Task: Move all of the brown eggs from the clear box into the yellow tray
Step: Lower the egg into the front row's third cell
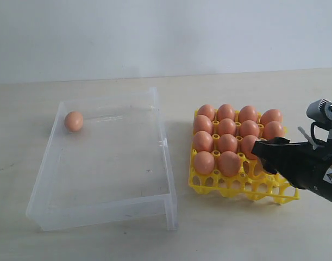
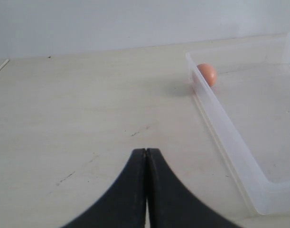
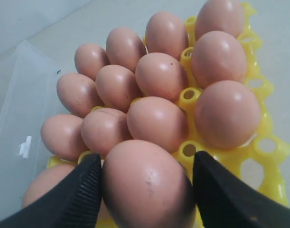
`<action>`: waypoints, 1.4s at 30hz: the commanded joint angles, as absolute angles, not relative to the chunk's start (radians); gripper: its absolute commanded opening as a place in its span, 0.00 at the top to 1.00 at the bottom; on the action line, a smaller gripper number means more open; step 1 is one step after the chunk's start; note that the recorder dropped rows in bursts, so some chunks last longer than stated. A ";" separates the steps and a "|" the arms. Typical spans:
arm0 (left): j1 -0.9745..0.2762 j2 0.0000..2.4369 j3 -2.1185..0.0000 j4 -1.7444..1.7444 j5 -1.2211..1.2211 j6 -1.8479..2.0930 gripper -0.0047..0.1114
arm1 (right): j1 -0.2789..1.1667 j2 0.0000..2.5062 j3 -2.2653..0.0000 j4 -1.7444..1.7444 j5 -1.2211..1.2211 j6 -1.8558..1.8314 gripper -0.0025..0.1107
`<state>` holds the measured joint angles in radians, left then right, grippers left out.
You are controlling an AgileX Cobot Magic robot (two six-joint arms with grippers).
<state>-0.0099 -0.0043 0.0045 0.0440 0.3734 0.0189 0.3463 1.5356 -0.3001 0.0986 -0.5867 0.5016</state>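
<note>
The yellow tray (image 1: 231, 187) sits right of centre, most of its cups filled with brown eggs (image 1: 226, 127). My right gripper (image 1: 262, 155) hangs over the tray's front right part. Its fingers are shut on one brown egg (image 3: 147, 187), which sits low over the tray (image 3: 273, 147) just in front of the filled rows. The clear box (image 1: 100, 209) lies to the left with a single brown egg (image 1: 74, 120) in its far left corner. My left gripper (image 2: 146, 151) is shut and empty over bare table, outside the box wall (image 2: 225, 133) and short of that egg (image 2: 207, 73).
The box's long right wall with its small clip tab (image 1: 164, 142) runs close beside the tray. Bare pale tabletop surrounds both containers, and a plain wall stands behind.
</note>
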 commanded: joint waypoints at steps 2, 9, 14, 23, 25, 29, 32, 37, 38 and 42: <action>-0.007 0.000 0.000 0.047 0.372 0.022 0.96 | 0.340 1.564 -0.296 0.043 -0.687 0.596 0.98; -0.007 0.000 0.000 0.047 0.372 0.022 0.96 | 0.340 1.625 -0.298 0.016 -0.736 0.650 0.98; -0.007 0.000 0.000 0.047 0.372 0.022 0.96 | 0.340 1.663 -0.298 0.000 -0.777 0.655 0.98; -0.007 0.000 0.000 0.047 0.372 0.022 0.96 | 0.340 1.700 -0.300 0.000 -0.813 0.655 0.98; -0.007 0.000 0.000 0.047 0.372 0.022 0.96 | 0.340 1.704 -0.309 0.000 -0.810 0.655 0.98; -0.007 0.000 0.000 0.047 0.372 0.022 0.96 | 0.340 1.722 -0.337 -0.024 -0.810 0.666 0.85; -0.007 0.000 0.000 0.047 0.372 0.022 0.96 | 0.340 1.726 -0.348 -0.020 -0.791 0.682 0.62; -0.007 0.000 0.000 0.047 0.372 0.022 0.96 | 0.340 1.726 -0.348 0.012 -0.732 0.682 0.41; -0.007 0.000 0.000 0.047 0.372 0.022 0.96 | 0.340 1.726 -0.348 0.012 -0.728 0.682 0.41; -0.007 0.000 0.000 0.047 0.372 0.022 0.96 | 0.340 1.705 -0.348 0.012 -0.732 0.682 0.41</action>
<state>-0.0099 -0.0043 0.0045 0.0440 0.3734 0.0189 0.3440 1.7242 -0.3421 0.0125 -0.7280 0.6825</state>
